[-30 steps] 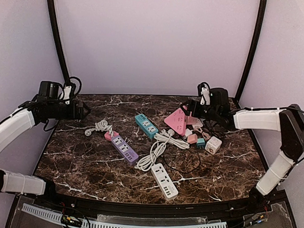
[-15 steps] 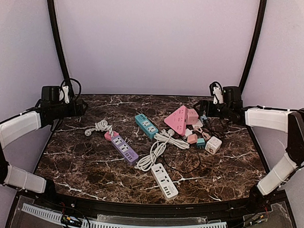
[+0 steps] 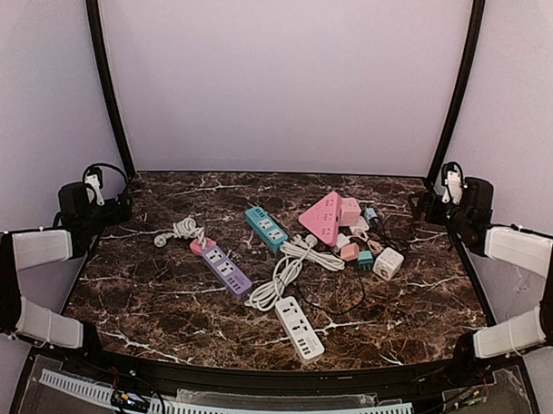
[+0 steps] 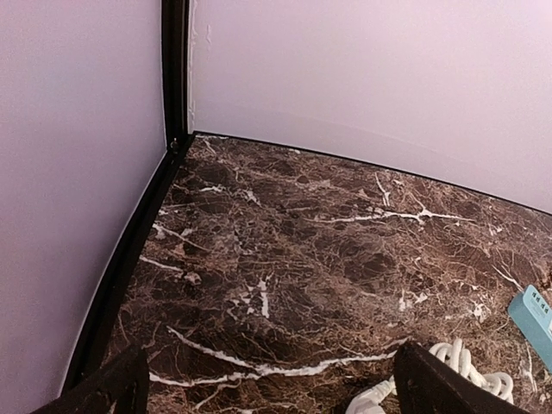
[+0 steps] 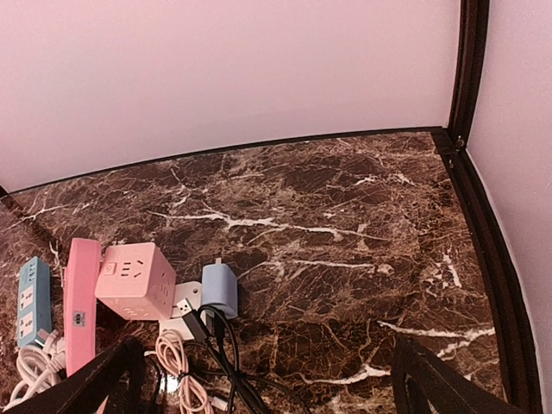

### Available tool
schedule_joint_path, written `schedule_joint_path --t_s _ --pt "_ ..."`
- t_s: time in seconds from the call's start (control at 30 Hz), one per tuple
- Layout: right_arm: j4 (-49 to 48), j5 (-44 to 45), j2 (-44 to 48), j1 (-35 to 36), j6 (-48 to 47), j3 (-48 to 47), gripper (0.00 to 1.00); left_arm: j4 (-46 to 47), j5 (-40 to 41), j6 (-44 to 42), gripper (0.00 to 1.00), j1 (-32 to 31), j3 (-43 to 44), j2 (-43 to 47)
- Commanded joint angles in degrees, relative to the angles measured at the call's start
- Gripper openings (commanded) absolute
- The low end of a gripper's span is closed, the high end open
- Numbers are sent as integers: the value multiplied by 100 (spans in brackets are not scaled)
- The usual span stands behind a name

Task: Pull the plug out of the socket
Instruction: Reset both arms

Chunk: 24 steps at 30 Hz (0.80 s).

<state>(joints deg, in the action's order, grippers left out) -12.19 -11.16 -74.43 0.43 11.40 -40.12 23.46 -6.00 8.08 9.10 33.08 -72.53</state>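
Note:
A purple power strip (image 3: 226, 271) lies left of centre with a pink plug (image 3: 201, 246) at its far end. A coiled white cable (image 3: 180, 229) runs off from the plug and also shows in the left wrist view (image 4: 448, 358). My left gripper (image 3: 122, 207) is at the table's left edge, open and empty, well away from the strip; in its wrist view (image 4: 272, 397) there is mostly bare marble between its fingers (image 4: 112, 392). My right gripper (image 3: 422, 208) is at the right edge, open and empty in its wrist view (image 5: 272, 388).
A teal strip (image 3: 267, 227), a pink triangular strip (image 3: 321, 218), a pink cube socket (image 5: 129, 278), a blue adapter (image 5: 219, 289) and tangled black cables (image 5: 216, 362) lie at centre-right. A white strip (image 3: 299, 328) with a looped cord lies near the front. A white cube (image 3: 388, 263) sits to its right.
Both arms have drawn back outward. The left moved to the left edge. The right moved from beside the pink strip to the right edge. Nothing on the table moved.

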Motion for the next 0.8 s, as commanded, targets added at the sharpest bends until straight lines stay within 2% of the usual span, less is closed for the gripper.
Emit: schedule_joint_path --t_s 0.0,0.17,0.27,0.4,0.57,0.77 --pt "-1764 166 766 15 -199 1034 99 1267 362 -189 99 3 -798 683" --pt "-3224 457 1213 10 -356 2247 99 2186 274 -375 99 -9 -1666 1015" --pt "-3853 524 1316 10 -574 2762 99 2395 213 -378 99 -5 -1950 992" --pt "-4122 708 1377 10 -730 3106 99 2417 296 -482 99 -12 -2115 877" --pt "-4593 820 1161 10 -832 3480 99 2899 326 -528 99 -5 -2294 565" --pt "-4853 712 885 10 -854 3429 99 3144 314 -452 99 -6 -2308 254"
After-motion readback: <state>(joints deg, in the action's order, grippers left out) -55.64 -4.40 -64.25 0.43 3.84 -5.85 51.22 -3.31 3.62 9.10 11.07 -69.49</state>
